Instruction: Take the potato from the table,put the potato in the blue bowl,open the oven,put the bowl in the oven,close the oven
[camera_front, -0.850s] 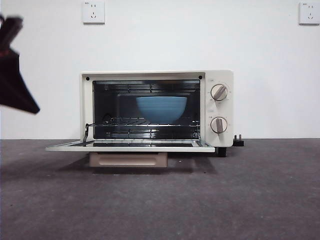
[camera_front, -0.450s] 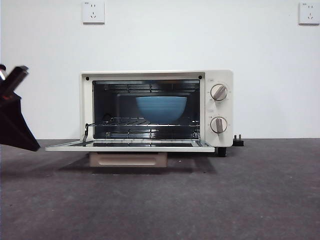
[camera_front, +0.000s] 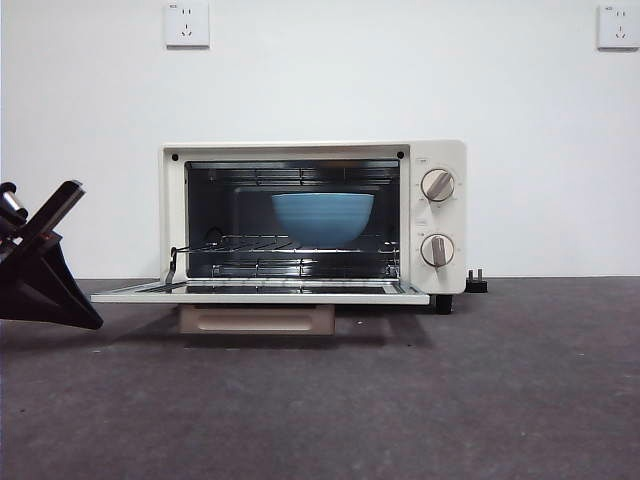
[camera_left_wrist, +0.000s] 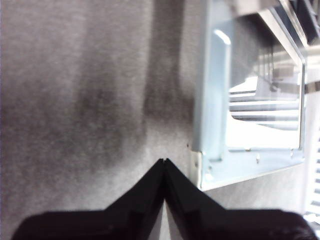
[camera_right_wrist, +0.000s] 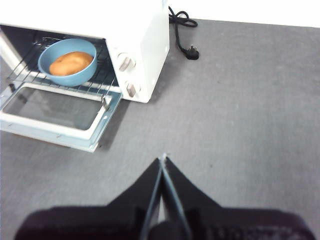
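Potato (camera_right_wrist: 71, 63) in the blue bowl (camera_right_wrist: 67, 62) inside the open oven (camera_front: 313, 216); left gripper (camera_left_wrist: 164, 161), fingers together, beside the oven's lowered door (camera_left_wrist: 250, 120).

Oven mouth open, door down

The oven (camera_front: 313, 216) door (camera_front: 260, 293) lies flat before it; the blue bowl (camera_front: 323, 217) fills its rack; bare table (camera_front: 450, 400) spreads in front.

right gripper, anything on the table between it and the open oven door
No: only bare dark grey table lies between the shut right gripper and the cream-white oven's lowered glass door, per right wrist view.
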